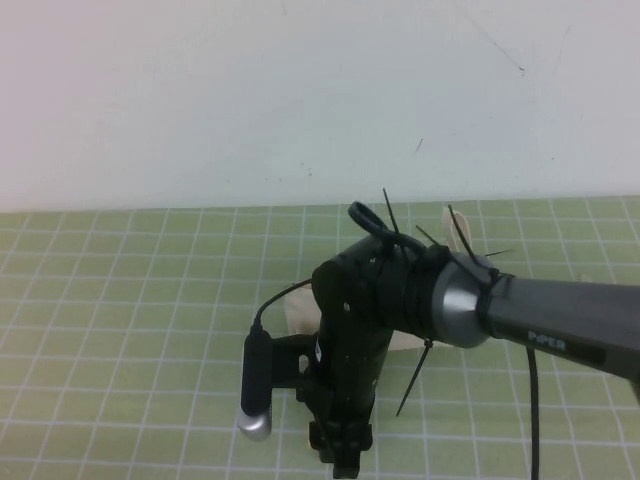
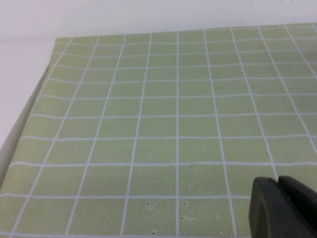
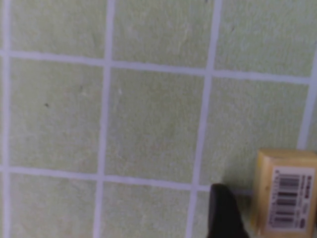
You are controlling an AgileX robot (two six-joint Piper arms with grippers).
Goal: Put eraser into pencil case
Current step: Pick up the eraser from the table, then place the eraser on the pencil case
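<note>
The eraser (image 3: pixel 286 196), a small tan-yellow block with a white barcode label, lies flat on the green grid mat. My right gripper (image 1: pixel 340 455) points straight down near the table's front edge. In the right wrist view one dark finger (image 3: pixel 225 215) stands close beside the eraser with a small gap; the other finger is out of frame. The gripper is open and holds nothing. The cream pencil case (image 1: pixel 298 318) lies behind the right wrist, mostly hidden by the arm. My left gripper (image 2: pixel 283 208) is shut and empty, above bare mat, outside the high view.
The green grid mat (image 1: pixel 120 300) covers the table up to a white wall (image 1: pixel 250 90) at the back. The mat's edge and corner (image 2: pixel 29 106) show in the left wrist view. A cable and zip ties (image 1: pixel 415 375) hang from the right arm.
</note>
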